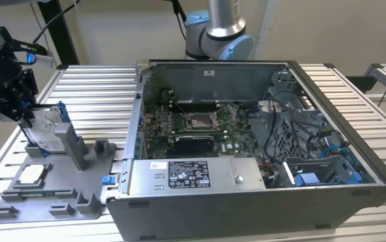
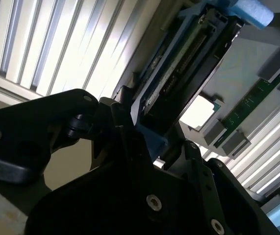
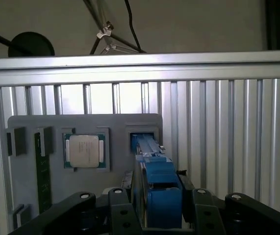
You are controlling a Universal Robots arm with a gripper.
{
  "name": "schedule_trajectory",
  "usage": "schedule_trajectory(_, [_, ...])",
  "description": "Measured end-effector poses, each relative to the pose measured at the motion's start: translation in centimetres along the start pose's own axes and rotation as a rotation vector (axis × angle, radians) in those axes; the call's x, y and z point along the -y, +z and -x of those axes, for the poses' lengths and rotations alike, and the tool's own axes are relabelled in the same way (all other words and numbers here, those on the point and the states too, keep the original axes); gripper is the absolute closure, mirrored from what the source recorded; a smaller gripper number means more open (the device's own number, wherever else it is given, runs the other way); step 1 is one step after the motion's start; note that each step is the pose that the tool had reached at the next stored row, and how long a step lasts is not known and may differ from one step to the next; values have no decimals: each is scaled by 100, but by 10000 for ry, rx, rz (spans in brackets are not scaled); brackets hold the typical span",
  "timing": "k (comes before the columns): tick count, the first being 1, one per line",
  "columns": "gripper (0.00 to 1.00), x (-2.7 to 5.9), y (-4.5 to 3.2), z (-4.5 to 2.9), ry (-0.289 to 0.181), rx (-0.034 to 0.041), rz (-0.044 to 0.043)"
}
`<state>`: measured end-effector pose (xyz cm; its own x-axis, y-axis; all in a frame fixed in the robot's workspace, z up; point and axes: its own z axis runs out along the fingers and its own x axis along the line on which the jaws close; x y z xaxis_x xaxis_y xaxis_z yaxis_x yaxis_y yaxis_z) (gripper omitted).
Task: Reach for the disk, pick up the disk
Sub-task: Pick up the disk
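The disk (image 1: 45,132) stands up on its edge in a slot of the grey tray (image 1: 58,194). The tray lies on the ribbed metal counter (image 1: 92,91), at the exterior view's left. The black hand (image 1: 23,113) is at the top of the disk. In both wrist views its two fingers stand open around the blue frame, one on each side, so the hand does not have hold of the disk. The bottom of the disk is in the slot. A small square chip (image 3: 84,151) lies flat on the tray, near the disk. An open computer (image 1: 246,151) sits beside the tray.
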<state>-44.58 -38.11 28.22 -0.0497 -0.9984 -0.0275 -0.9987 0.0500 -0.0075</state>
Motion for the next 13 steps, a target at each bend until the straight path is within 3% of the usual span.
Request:
schedule_trajectory(6, [0,0,55,-1,0,-1,1])
schedule_trajectory(13, [0,0,60,-2,0,-1,1])
